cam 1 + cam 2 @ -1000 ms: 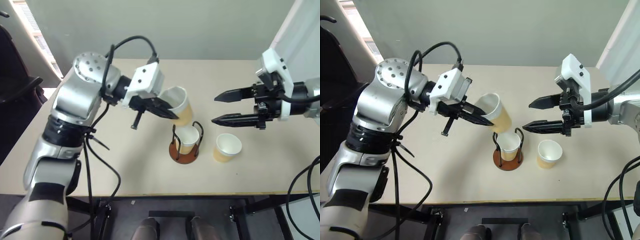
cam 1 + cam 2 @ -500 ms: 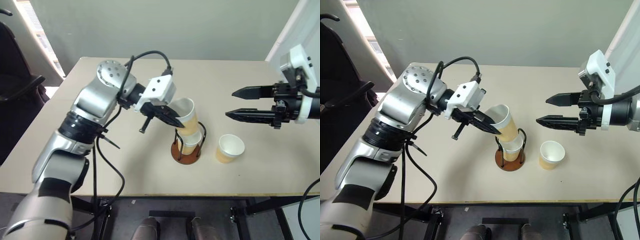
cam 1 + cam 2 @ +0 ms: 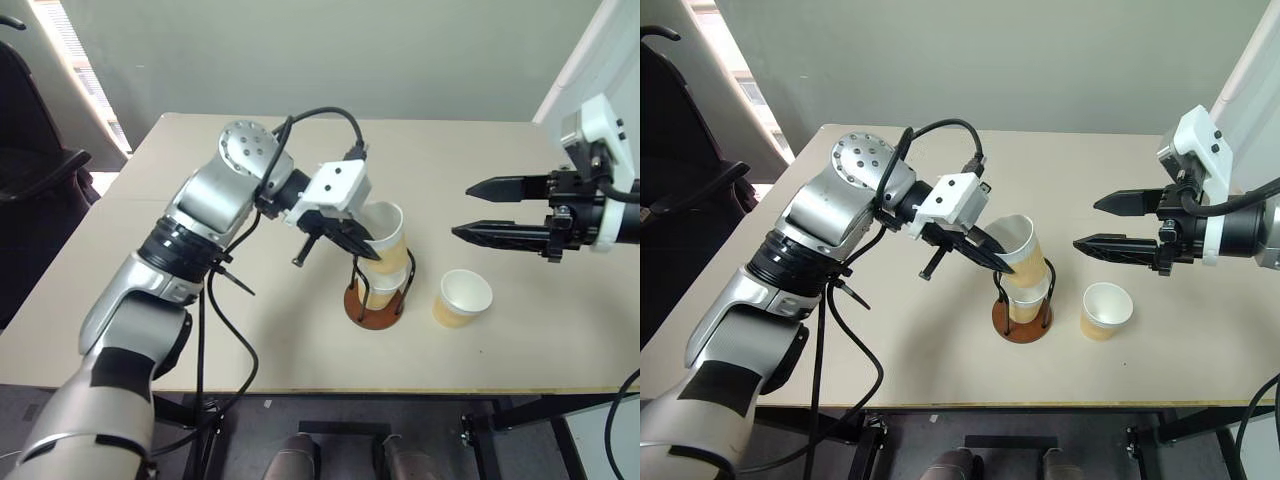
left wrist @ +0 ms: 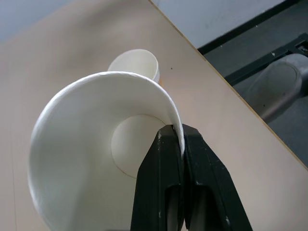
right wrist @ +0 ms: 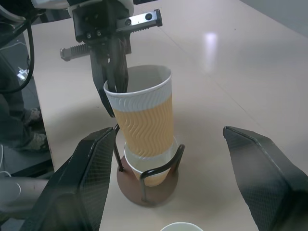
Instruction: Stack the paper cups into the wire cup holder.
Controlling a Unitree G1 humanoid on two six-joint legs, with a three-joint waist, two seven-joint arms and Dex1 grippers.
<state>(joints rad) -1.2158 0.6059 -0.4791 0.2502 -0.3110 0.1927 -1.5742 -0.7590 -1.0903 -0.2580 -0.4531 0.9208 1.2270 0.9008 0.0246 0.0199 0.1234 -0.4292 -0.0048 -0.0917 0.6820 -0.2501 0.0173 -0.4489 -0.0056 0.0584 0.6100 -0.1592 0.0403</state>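
Wire cup holder (image 3: 377,305) contains one cup (image 3: 374,291); the left gripper (image 3: 366,248) pinches a second cup's (image 5: 144,115) rim, lowered into it; the right gripper's (image 3: 462,210) jaws stand apart, empty.

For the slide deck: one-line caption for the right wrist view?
Left gripper pinches a paper cup by its rim, nesting it into the cup already in the wire holder.

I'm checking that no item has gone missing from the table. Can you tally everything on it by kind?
Cups: 3, one in the holder, one pinched by the left pincer and lowered into it, one loose on the table
Holders: 1
Total: 4
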